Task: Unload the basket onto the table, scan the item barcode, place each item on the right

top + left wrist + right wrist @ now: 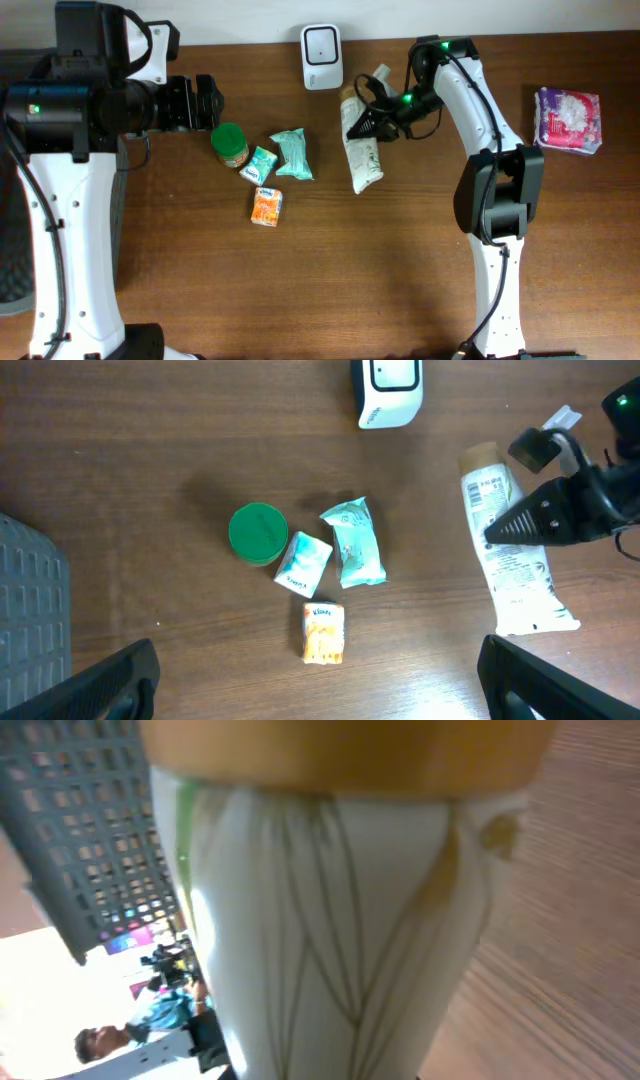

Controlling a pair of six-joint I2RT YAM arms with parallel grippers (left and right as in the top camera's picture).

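Note:
The item is a white tube (364,155) with a tan cap, held in the air above the wooden table just right of centre. It also shows at the right of the left wrist view as the tube (512,565). My right gripper (361,128) reaches down onto its upper half and is shut on it. In the right wrist view the tube (330,920) fills the frame, tan cap at the top. A white barcode scanner (321,43) stands at the table's back edge, a little left of the tube. My left gripper (205,101) hangs open over the left side, holding nothing.
Left of the tube lie a green-lidded jar (229,143), a small tissue pack (259,165), a teal packet (293,153) and an orange pack (266,207). A pink-and-white packet (568,120) sits at the far right. A grey basket (30,610) is beyond the left edge.

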